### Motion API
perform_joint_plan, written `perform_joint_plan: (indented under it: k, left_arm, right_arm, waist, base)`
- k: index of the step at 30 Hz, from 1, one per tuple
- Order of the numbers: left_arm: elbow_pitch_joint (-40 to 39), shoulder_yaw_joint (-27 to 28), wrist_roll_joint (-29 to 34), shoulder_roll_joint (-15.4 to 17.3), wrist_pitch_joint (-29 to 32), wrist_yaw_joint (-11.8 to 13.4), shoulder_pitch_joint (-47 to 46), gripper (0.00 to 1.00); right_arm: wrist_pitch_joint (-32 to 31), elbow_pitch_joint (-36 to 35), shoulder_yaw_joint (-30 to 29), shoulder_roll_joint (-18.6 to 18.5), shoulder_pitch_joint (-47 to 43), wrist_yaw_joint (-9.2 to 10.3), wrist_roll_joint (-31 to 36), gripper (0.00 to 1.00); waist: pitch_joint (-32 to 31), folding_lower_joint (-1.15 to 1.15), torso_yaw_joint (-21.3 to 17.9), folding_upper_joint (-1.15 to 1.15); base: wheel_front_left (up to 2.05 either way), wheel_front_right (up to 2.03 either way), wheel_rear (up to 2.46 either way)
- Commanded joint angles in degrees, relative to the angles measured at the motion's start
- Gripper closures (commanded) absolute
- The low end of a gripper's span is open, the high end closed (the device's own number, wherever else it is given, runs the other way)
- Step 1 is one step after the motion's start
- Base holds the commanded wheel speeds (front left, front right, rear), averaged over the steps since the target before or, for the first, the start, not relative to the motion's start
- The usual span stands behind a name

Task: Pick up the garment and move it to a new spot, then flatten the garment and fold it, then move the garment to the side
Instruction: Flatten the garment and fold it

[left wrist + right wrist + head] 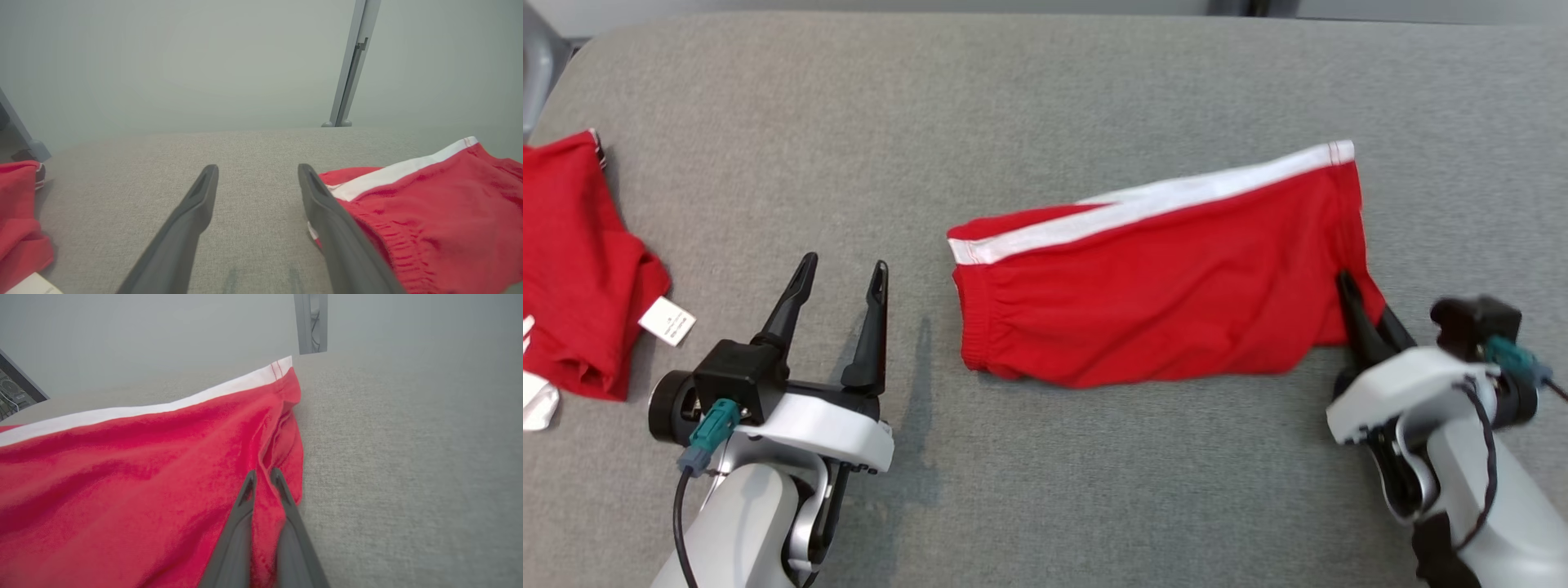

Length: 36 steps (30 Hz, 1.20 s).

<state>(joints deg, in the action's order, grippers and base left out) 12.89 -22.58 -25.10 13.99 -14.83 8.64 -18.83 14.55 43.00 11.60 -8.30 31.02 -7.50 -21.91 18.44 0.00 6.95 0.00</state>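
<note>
Garment (pixel 1160 286) pinched in right jaws, red clothing (pixel 572 261) near left jaws

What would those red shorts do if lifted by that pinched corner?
Probably droop: the red shorts are soft cloth, creasing where the right gripper pinches them. Likely light; pushed, they'd bunch rather than slide on the textured grey surface.

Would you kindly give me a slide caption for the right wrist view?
The right gripper shut on a fold of the red shorts on the grey surface.
</note>
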Motion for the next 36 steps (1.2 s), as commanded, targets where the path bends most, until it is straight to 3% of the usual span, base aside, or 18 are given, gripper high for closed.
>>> perform_joint_plan:
  k: [1,10,24,29,36]
  left_arm:
    - [-0.37,0.37,-0.21,0.60,0.07,0.33,0.62,0.00]
    - [-3.36,0.94,-0.90,2.56,2.08,2.17,4.57,0.00]
    - [-6.89,0.53,-1.29,3.38,4.03,3.49,6.51,0.00]
    - [-7.18,0.33,-0.95,3.75,4.11,3.72,6.07,0.00]
    - [-6.66,-0.32,-0.86,3.43,4.27,3.19,4.64,0.00]
  right_arm:
    - [0.37,-1.14,-0.79,-0.16,-1.97,0.03,-0.47,1.00]
    - [0.10,-11.57,-8.83,2.08,-14.93,0.02,1.52,1.00]
    - [-4.97,-19.36,-13.68,4.17,-18.44,0.02,4.59,1.00]
    - [-5.79,-25.98,-9.68,4.85,-15.77,0.02,4.74,1.00]
    - [-9.85,-35.42,4.26,5.30,-11.25,0.02,2.41,1.00]
  waist:
    - [-1.26,0.00,-1.31,0.00]
    - [-4.43,0.00,-4.46,0.00]
    - [-4.47,0.00,-4.85,0.00]
    - [-4.11,0.00,-5.12,0.00]
    - [-3.95,0.00,-4.52,0.00]
  base:
    - [0.00,0.00,0.00]
    - [0.00,0.00,0.00]
    - [0.00,0.00,0.00]
    - [0.00,0.00,0.00]
    - [0.00,0.00,0.00]
